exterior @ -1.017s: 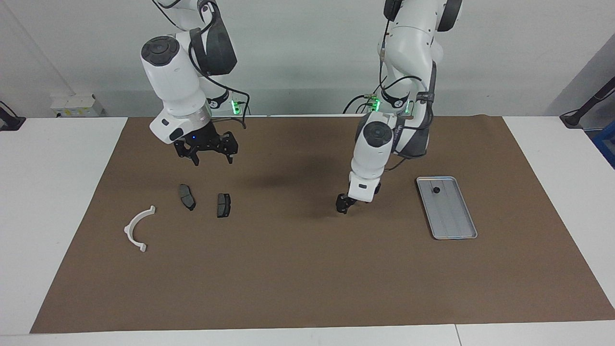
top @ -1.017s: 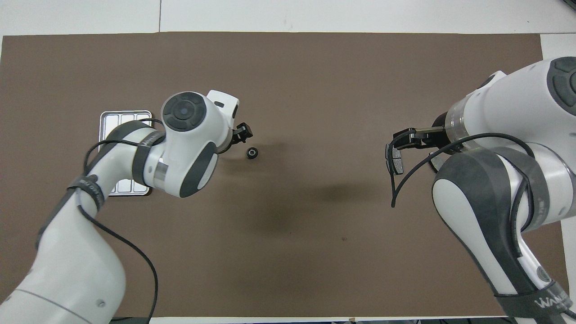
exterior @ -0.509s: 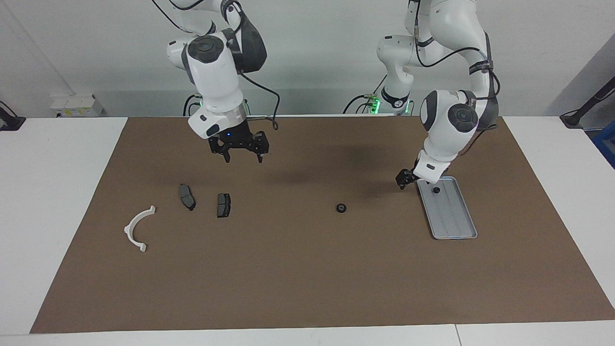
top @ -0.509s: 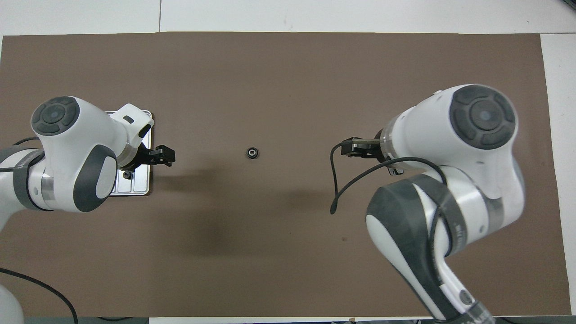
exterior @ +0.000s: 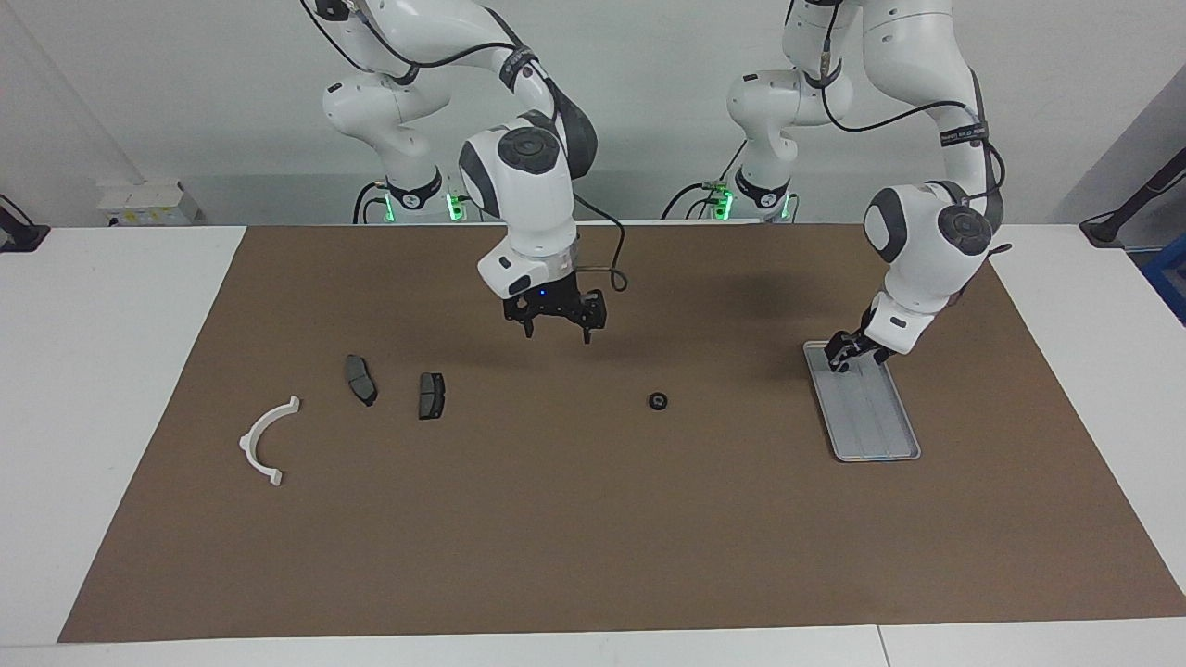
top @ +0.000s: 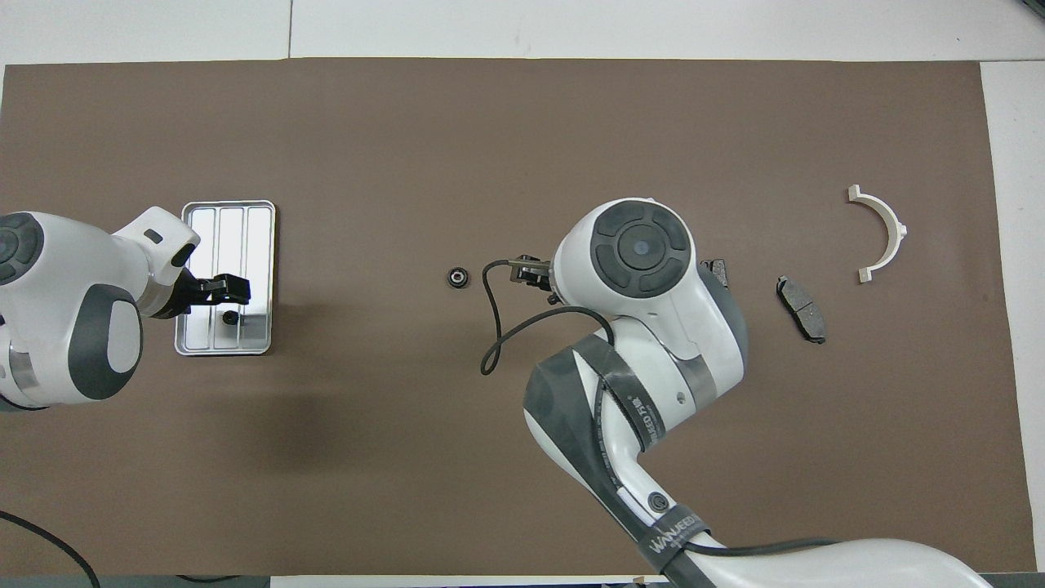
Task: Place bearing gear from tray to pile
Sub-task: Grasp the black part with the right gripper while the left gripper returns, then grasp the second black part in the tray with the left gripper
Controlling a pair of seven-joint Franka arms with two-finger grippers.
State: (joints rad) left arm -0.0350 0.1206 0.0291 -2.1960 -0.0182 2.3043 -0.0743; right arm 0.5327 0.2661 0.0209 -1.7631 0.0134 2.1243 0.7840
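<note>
A small black bearing gear (exterior: 658, 401) (top: 458, 277) lies alone on the brown mat at mid-table. The silver tray (exterior: 876, 431) (top: 231, 220) sits toward the left arm's end. My left gripper (exterior: 841, 357) (top: 233, 287) hangs low over the tray's end nearer the robots, right by another small black part (top: 231, 317) lying there. My right gripper (exterior: 557, 333) hovers open and empty over the mat, between the pile and the gear. The pile is two dark pads (exterior: 360, 379) (exterior: 431, 395) and a white arc (exterior: 267, 440) (top: 880, 233).
The brown mat (exterior: 593, 537) covers most of the white table. The right arm's wrist hides part of one pad (top: 717, 269) from above; the other pad (top: 801, 297) shows whole.
The left gripper has left the gear on the mat at mid-table and swung back over the tray. The right gripper has moved from above the pile toward the middle.
</note>
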